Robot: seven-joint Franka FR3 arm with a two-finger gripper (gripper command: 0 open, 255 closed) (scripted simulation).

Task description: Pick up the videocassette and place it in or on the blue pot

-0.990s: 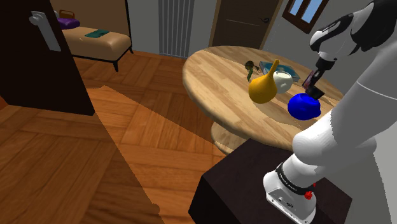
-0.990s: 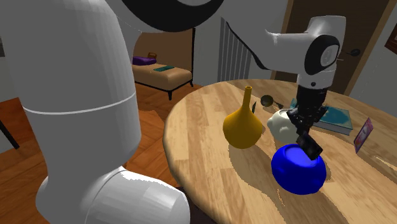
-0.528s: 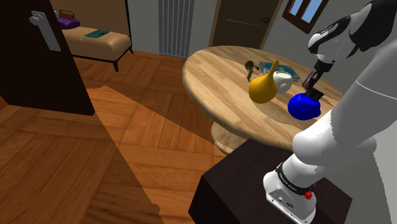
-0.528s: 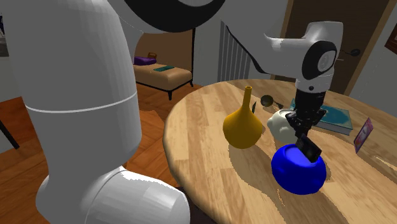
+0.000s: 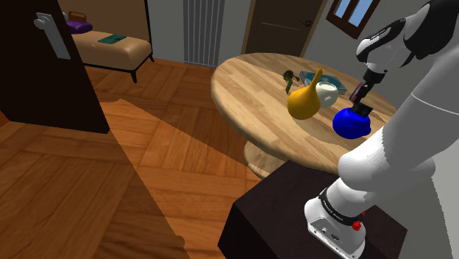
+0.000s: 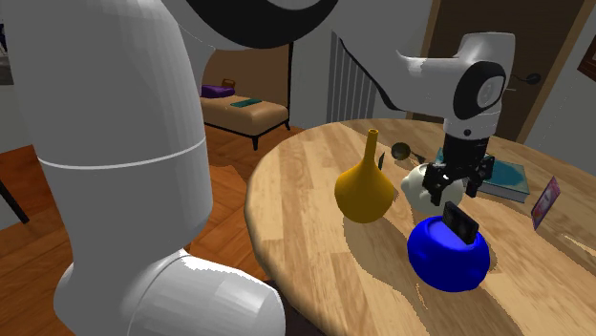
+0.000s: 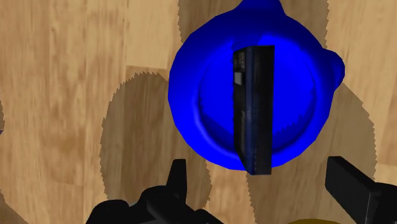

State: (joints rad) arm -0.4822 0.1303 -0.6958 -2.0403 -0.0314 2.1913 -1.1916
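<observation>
The videocassette (image 7: 254,108), a dark flat box, stands on edge inside the blue pot (image 7: 203,95), leaning against its rim. My gripper (image 7: 261,191) hovers just above it, open, with both fingers well apart and touching nothing. From the second exterior view the cassette (image 6: 460,221) sticks up out of the blue pot (image 6: 444,258), and the gripper (image 6: 457,186) hangs spread right over it. The shoulder view has the cassette (image 5: 363,109) on the pot (image 5: 349,125) at the table's right side, below the gripper (image 5: 362,94).
On the round wooden table (image 6: 306,220), a yellow long-necked vase (image 6: 366,191) and a white pot (image 6: 420,186) stand close beside the blue pot. A teal book (image 6: 501,177) and a small upright card (image 6: 544,202) lie behind it. The stand (image 5: 294,213) sits at the table's near side.
The fingers have opened and let go of the cassette, which has dropped a little and settled in the blue pot. The arm has hardly moved.
</observation>
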